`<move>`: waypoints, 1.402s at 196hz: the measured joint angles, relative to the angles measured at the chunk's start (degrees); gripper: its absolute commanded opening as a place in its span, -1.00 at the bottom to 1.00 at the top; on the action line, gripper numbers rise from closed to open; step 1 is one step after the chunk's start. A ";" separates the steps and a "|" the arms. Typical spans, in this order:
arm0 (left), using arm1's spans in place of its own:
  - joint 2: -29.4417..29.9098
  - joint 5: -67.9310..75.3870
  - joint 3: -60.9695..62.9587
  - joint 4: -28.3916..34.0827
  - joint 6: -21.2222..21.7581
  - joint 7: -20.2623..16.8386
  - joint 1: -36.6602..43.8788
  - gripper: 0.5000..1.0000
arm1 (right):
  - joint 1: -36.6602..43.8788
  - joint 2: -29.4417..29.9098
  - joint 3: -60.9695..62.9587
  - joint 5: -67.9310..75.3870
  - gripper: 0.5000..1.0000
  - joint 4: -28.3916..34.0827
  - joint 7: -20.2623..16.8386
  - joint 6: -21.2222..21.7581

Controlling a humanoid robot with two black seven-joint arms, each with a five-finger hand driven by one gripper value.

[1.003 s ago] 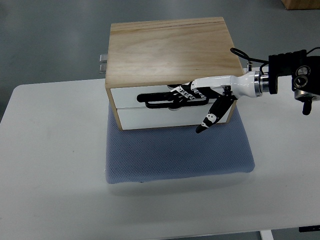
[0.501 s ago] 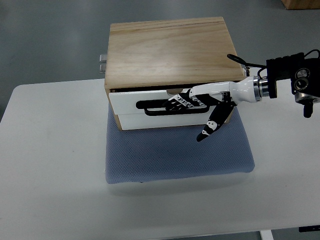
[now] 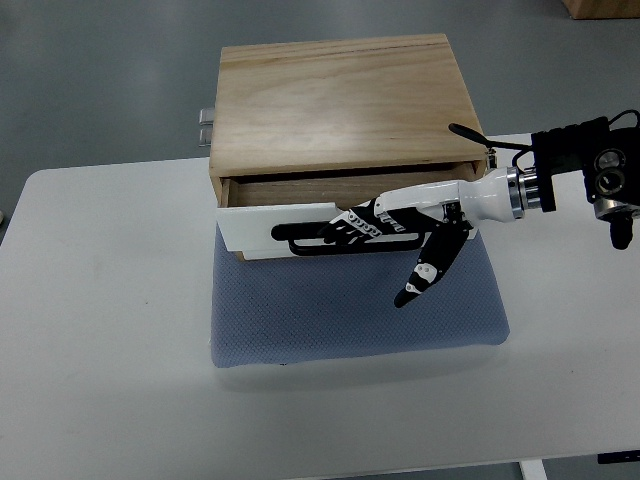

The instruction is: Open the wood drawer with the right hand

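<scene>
A wood drawer box (image 3: 340, 105) is shown in the upper centre of the frame, set on a blue-grey mat (image 3: 355, 315) that lies on a white desk (image 3: 100, 330). The upper drawer (image 3: 300, 215), white-fronted, is seen pulled partly out toward the lower edge of the frame, so that a strip of its wooden interior is exposed beneath the box top. The right hand (image 3: 385, 225) enters from the right edge of the frame; its fingers (image 3: 345, 228) are hooked into the black handle (image 3: 295, 235) on the drawer front, while the thumb (image 3: 422, 275) is extended downward over the mat, apart from the drawer. Small metal fittings (image 3: 205, 124) are visible at the box's left rear.
</scene>
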 measured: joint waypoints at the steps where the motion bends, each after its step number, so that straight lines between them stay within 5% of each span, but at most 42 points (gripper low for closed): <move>1: 0.00 0.00 0.00 0.00 0.00 0.00 0.00 1.00 | 0.00 -0.04 0.00 0.00 0.82 0.05 0.00 0.04; 217: 0.00 -0.01 0.00 0.00 0.00 0.00 0.02 1.00 | -0.08 -9.00 9.16 4.47 0.82 6.45 0.22 3.18; 251: 0.00 -0.01 0.00 0.00 0.00 0.00 0.02 1.00 | -0.64 -13.24 15.77 8.61 0.82 4.20 0.08 3.18; 274: 0.00 -0.01 0.00 0.00 0.00 0.00 -0.01 1.00 | -1.38 -13.88 18.90 14.60 0.82 -2.65 0.08 3.19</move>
